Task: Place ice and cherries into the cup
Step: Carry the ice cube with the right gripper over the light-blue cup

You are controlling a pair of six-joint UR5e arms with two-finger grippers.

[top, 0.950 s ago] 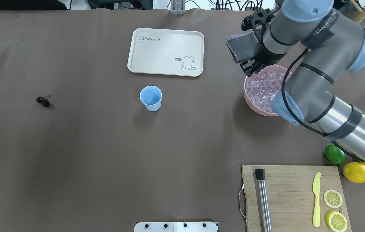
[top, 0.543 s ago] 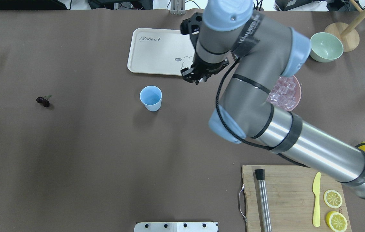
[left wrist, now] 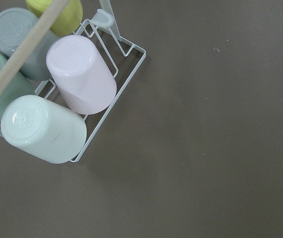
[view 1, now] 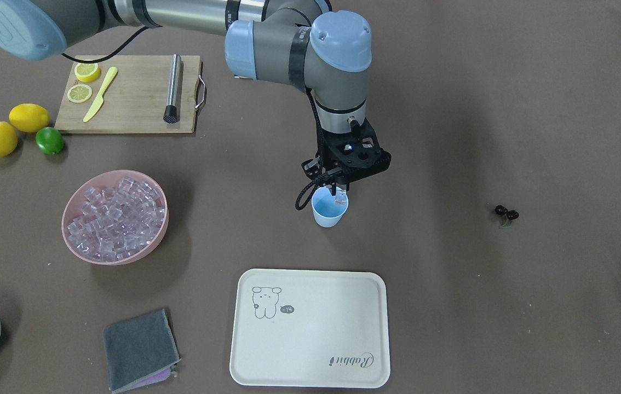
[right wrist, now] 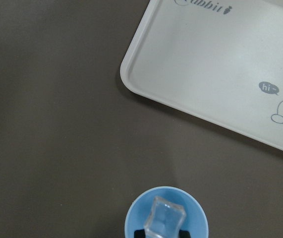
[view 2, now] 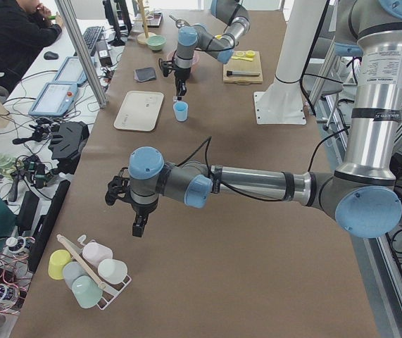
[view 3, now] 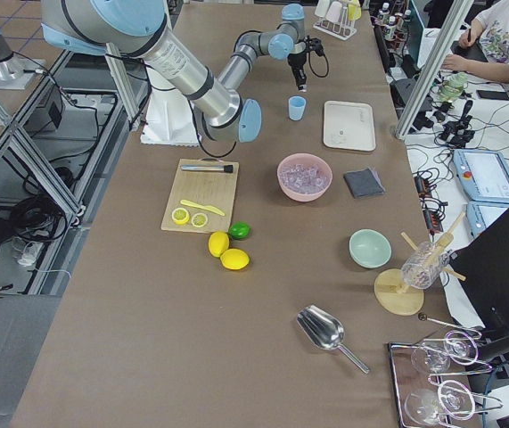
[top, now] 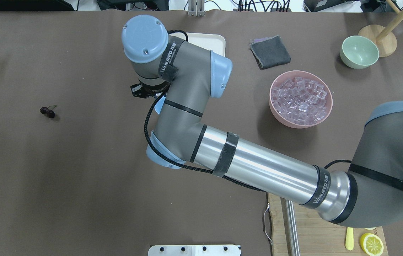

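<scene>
The right arm (top: 258,167) reached across the bench (view 1: 453,109), and the right jaws hung straight down over the mouth of the light blue cup (view 1: 328,214). In the right wrist view they pinched one clear ice cube (right wrist: 163,218) between their dark tips, held above the cup's open top and inside the ring of its rim. The cup stood upright near the middle of the bench, close to the cream rabbit tray (view 1: 316,334) but not touching it. The rest of the ice (top: 301,97) lay heaped in the pink bowl (top: 295,124), well apart from the cup on the robot's right side. The cherries (top: 47,112) lay on the bare bench, well apart from the cup on the robot's left side, the pair touching each other. A folded grey cloth (view 1: 139,350) lay beyond the pink bowl, and a pale green bowl (top: 359,51) stood further out to the right. The left jaws hung over the far end of the bench near a wire rack (left wrist: 126,49) of upturned cups (left wrist: 82,74). Whether the left jaws were spread or pressed together could not be told.
</scene>
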